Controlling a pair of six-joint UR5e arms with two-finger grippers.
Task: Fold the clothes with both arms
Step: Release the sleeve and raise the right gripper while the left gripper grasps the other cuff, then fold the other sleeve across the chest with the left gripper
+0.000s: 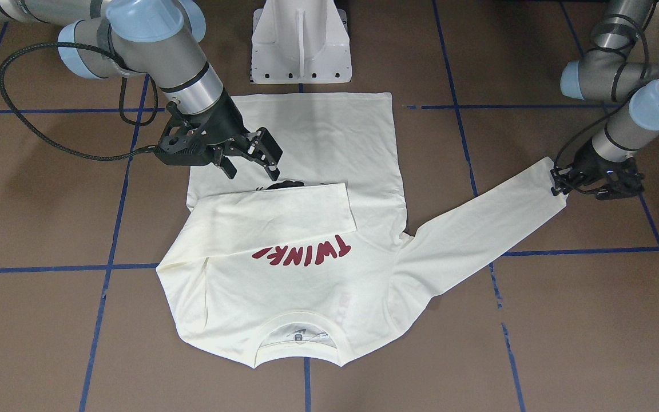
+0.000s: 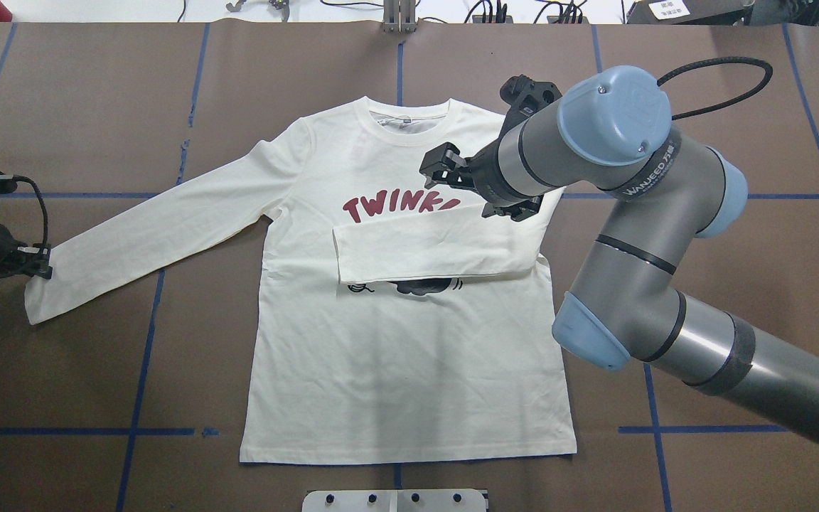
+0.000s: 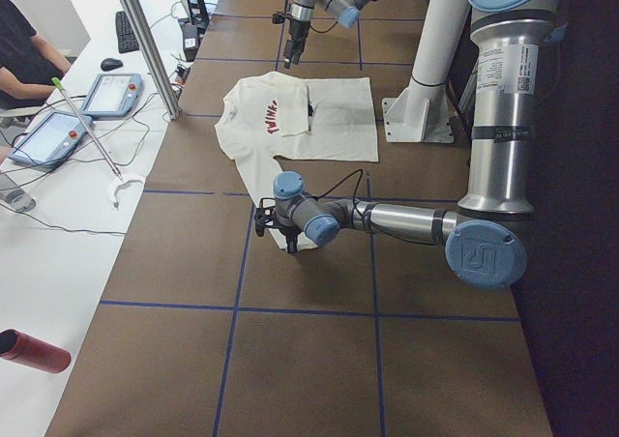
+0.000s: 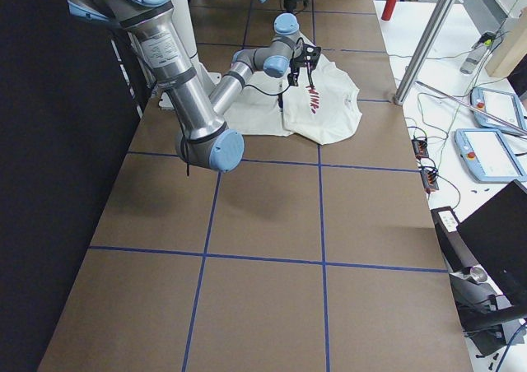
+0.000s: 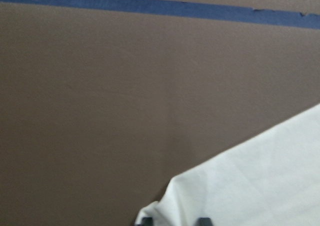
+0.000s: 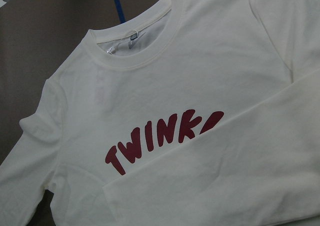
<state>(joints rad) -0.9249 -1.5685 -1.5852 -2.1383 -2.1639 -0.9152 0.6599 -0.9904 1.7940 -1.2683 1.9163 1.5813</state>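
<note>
Desk (image 2: 97, 107): plain brown top, matte, cut into big squares by blue tape (image 2: 75, 431). The tape was chipped in a few spots.
Shirt (image 2: 409, 370): cream, lay flat and print-up in the middle of the desk. Hem sat just by the white base (image 1: 301, 46), collar on the side away from it.
Folded sleeve (image 2: 438, 249): the one on the robot's right lay across the chest. It covered the end of the red lettering (image 6: 160, 138) and most of the black cat (image 2: 416, 286).
Other sleeve (image 2: 161, 227): stretched flat out toward the robot's left, cuff right at the left pincer (image 2: 38, 267).
Right pincer (image 1: 251, 166): hung above the shirt near the folded sleeve, jaws wide apart, nothing in them.
Left pincer: down low at that cuff. The wrist view showed two dark fingertips (image 5: 202, 220) at the cloth's corner, but honestly I couldn't tell whether it had clamped on or not.
Room: a white bench (image 3: 58, 263) ran along the desk's side across from the robot. On it were two pendants (image 3: 114, 94), a keyboard (image 3: 126, 31) and a red cylinder (image 3: 34, 350). A metal post (image 3: 145, 41) stood at the desk's edge, and someone in black (image 3: 24, 50) sat at the bench.
</note>
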